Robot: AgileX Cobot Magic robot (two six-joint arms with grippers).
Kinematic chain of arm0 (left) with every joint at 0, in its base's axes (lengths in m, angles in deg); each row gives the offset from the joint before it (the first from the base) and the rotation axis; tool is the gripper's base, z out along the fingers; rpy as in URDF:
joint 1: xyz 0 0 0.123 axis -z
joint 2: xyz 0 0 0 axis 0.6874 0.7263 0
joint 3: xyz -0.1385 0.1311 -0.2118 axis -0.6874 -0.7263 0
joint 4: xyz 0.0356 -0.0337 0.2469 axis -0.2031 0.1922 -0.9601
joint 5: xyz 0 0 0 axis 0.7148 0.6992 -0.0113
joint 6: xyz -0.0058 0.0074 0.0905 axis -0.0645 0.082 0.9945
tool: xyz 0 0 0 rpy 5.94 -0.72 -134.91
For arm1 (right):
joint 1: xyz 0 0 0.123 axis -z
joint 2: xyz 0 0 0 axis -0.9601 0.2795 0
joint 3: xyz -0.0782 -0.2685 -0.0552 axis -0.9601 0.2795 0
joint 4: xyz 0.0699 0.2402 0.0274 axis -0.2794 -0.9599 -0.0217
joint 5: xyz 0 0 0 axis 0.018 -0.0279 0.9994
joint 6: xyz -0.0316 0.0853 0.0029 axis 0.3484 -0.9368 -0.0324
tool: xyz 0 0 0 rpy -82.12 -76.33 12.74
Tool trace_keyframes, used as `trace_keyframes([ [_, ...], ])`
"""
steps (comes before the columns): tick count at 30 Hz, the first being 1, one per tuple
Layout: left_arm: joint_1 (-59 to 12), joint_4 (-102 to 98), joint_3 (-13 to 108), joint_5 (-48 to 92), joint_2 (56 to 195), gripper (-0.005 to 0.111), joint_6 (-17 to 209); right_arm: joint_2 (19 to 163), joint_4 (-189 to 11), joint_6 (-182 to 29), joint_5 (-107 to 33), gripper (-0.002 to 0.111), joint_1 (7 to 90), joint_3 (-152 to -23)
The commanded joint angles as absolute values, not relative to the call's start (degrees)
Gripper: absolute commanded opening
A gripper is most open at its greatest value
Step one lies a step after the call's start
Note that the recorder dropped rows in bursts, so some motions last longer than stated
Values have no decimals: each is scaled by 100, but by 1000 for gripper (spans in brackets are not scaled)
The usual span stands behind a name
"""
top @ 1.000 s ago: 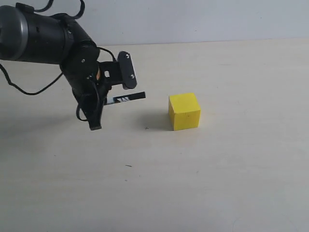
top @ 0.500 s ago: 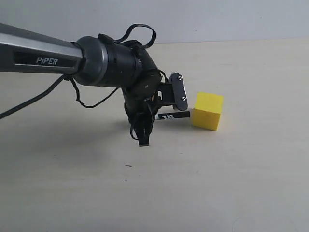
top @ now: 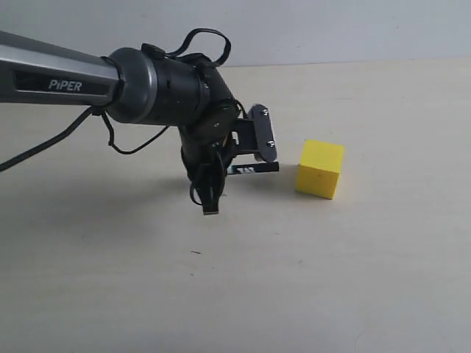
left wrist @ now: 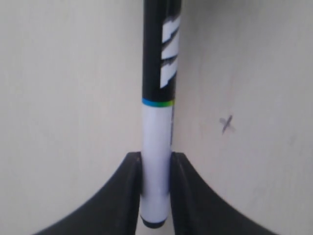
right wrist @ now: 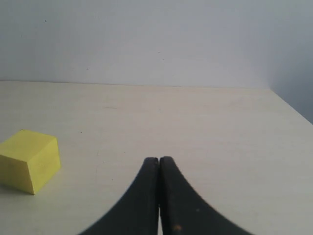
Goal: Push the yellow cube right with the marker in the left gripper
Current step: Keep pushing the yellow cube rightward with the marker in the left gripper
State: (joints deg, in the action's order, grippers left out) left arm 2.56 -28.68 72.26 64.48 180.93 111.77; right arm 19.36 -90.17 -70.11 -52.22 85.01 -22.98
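The left claw [top: 237,173] pinches the marker [top: 254,169] by its white barrel, its black lettered half pointing at the yellow cube [top: 320,169]. The cube sits on the surface [top: 294,279] just right of the tip, not touching it. The right claw [right wrist: 159,166] is pressed together, empty.

Bright yellow cube [top: 320,169]; marker [left wrist: 156,73] half black with white lettering, half white, blue-green band between; black left pincer [left wrist: 156,159]; cream counter [top: 331,279].

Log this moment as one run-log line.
left gripper: shut on marker | marker tip: apart from yellow cube, pointing at it | right gripper: shut, empty
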Motion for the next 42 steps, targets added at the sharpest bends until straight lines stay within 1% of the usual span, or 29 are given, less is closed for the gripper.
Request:
trace_keyframes([
  [1,711,-2842,7377,5941,18204,0,11125,1895,-9016,-6992,-5195,0,8536,-2271],
  [5,974,-2888,7624,6253,18350,0,10943,1895,-9016,-6992,-5195,0,8536,-2271],
  [14,780,-2910,7629,6810,18286,0,10764,1895,-9016,-6992,-5195,0,8536,-2271],
  [16,780,-2910,7629,6797,18300,0,10739,1895,-9016,-6992,-5195,0,8536,-2271],
  [21,780,-2904,7681,6194,18415,0,10683,1895,-9016,-6992,-5195,0,8536,-2271],
  [26,790,-2838,8199,6096,18704,0,10426,1895,-9016,-6992,-5195,0,8536,-2271],
  [30,790,-2810,8401,6324,18846,0,10355,1895,-9016,-6992,-5195,0,8536,-2271],
  [42,755,-3066,8401,7317,18630,0,9612,1895,-9016,-6992,-5195,0,8536,-2271],
])
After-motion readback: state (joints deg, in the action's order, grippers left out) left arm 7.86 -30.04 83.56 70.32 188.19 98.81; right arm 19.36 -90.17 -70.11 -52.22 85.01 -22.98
